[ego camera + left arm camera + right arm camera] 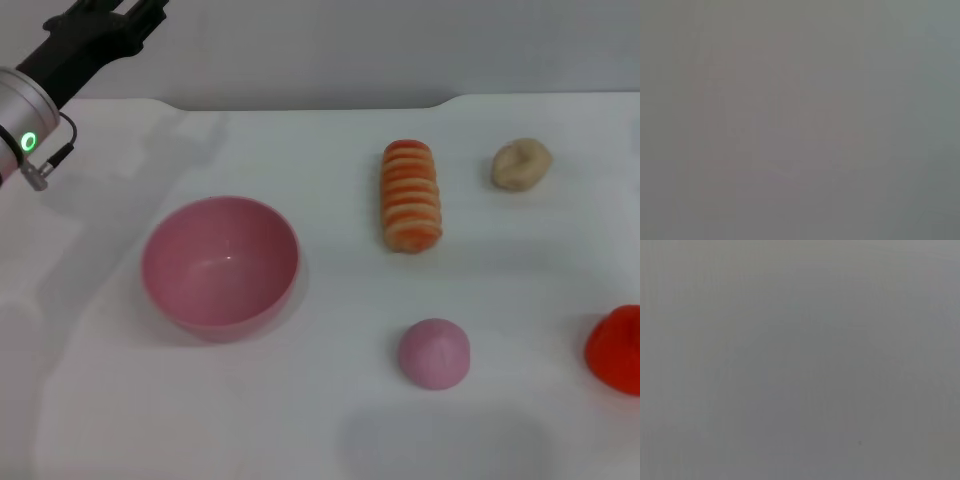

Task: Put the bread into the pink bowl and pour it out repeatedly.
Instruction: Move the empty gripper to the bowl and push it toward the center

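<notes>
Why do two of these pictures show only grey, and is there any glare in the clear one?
Both wrist views are featureless grey; nothing can be made out. The head view is evenly lit: a small glint inside the pink bowl, soft shadows beside it and the bread, and the left hand dark at the top corner.

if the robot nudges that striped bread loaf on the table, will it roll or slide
The bread looks rounded and ridged, lying lengthwise away from the robot, so a sideways nudge would probably roll it; a push along its length would more likely slide it. The white table looks smooth, so little would stop it.
</notes>
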Action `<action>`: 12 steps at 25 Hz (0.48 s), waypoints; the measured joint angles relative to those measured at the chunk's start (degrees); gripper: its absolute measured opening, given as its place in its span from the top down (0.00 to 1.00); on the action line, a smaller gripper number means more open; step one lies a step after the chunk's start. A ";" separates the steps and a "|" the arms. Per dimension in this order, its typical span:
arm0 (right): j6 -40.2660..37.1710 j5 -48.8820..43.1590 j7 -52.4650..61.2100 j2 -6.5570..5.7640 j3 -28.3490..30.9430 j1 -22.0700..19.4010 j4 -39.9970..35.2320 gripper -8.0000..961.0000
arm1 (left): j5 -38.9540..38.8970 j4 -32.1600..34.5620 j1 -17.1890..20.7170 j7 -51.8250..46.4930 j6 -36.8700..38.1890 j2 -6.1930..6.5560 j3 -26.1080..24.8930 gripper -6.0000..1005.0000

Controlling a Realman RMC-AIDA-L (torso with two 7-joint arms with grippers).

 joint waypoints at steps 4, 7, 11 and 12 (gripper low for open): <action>0.00 0.00 -0.13 -0.09 0.36 0.13 -0.03 0.47 | 8.83 3.40 0.17 -10.15 0.37 2.24 -0.01 0.34; 0.00 0.00 -0.20 -0.12 0.48 0.24 -0.30 0.47 | 15.32 6.10 0.41 -16.11 0.72 3.26 -0.61 0.34; 0.00 0.00 -0.22 -0.21 0.52 0.60 -0.44 0.47 | 27.05 8.95 0.35 -25.02 3.32 3.81 -4.21 0.34; 0.00 0.00 -0.22 -0.23 0.53 0.67 -0.46 0.47 | 30.96 9.24 0.09 -28.35 4.99 3.88 -5.88 0.34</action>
